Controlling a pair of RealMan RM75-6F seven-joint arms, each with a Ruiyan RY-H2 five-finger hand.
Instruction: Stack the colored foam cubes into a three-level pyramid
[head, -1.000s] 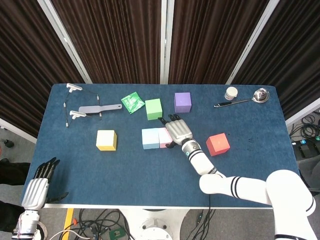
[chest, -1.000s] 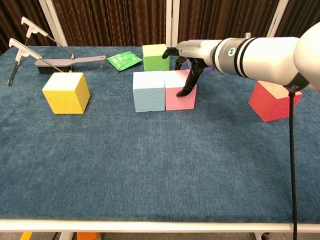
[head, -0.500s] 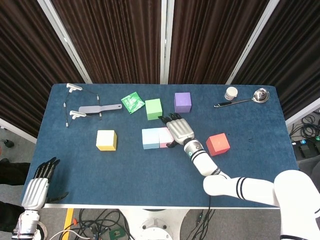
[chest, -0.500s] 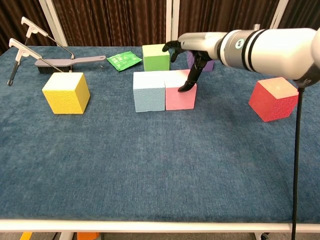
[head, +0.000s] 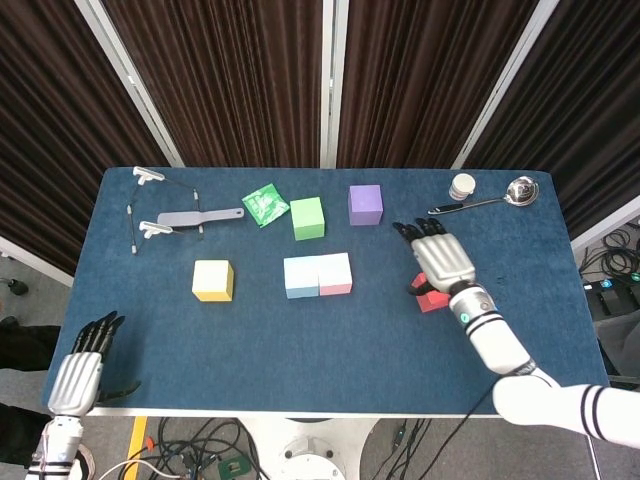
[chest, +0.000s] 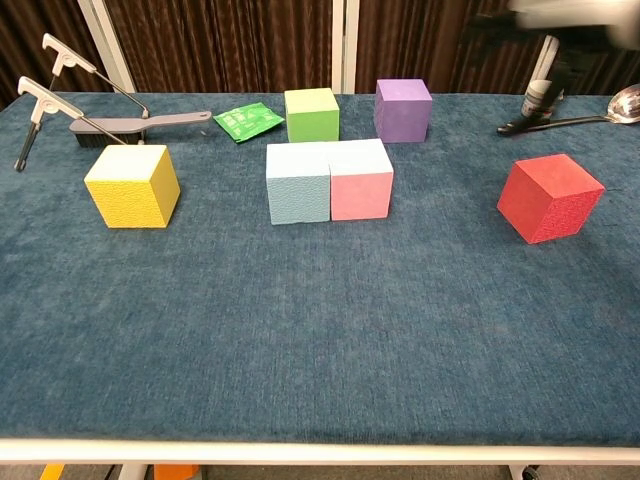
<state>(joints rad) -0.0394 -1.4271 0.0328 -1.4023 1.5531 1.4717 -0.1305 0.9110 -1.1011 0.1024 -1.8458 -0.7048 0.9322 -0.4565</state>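
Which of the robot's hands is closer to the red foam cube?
The right hand: it hovers directly above the red foam cube. The left hand sits off the table's near left corner, far away.

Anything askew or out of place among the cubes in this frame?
The red cube sits rotated, a corner toward the table's front edge, while the light blue cube and pink cube sit square, side by side. Nothing looks spilled or damaged.

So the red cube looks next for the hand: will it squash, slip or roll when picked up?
The red cube is foam by the task, so probably light and slightly squashy. Its grainy faces suggest it should not slip. Flat sides make rolling unlikely, though it sits turned relative to the pink cube.
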